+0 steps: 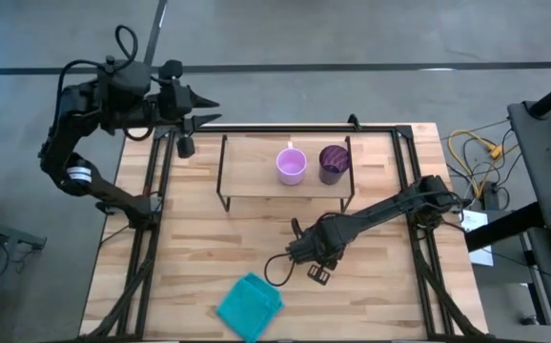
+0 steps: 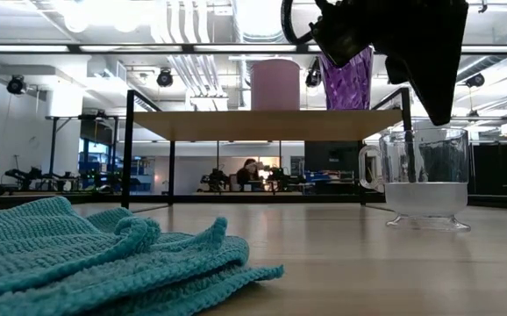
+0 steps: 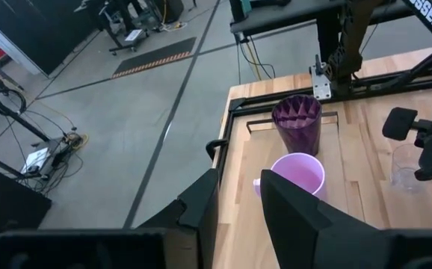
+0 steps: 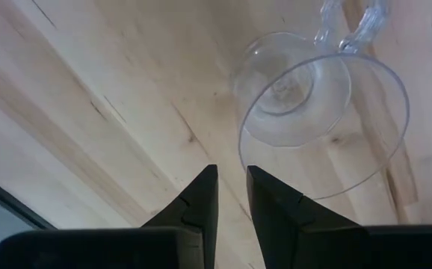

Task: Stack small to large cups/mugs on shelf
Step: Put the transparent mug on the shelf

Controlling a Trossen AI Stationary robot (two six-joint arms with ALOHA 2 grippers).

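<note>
The clear glass cup [image 2: 424,180] stands upright on its base on the table, with its handle [image 4: 343,26] on the side away from my fingers. My right gripper [image 4: 232,179] points down just above the cup's rim [image 4: 240,153]. It is open by a narrow gap, one finger outside the rim and one over the inside. In the high view my right gripper [image 1: 302,253] covers the cup. The pink mug [image 1: 291,166] and the purple tumbler [image 1: 334,162] stand side by side on the wooden shelf [image 1: 256,186]. My left gripper [image 1: 211,110] waits, slightly open, beyond the table's far left corner.
A teal cloth [image 1: 251,305] lies crumpled near the table's near edge, left of my right gripper. The black outer frame [image 1: 418,238] runs along the table's sides. Bare wood lies between the shelf's black legs [image 2: 171,171] and the cloth.
</note>
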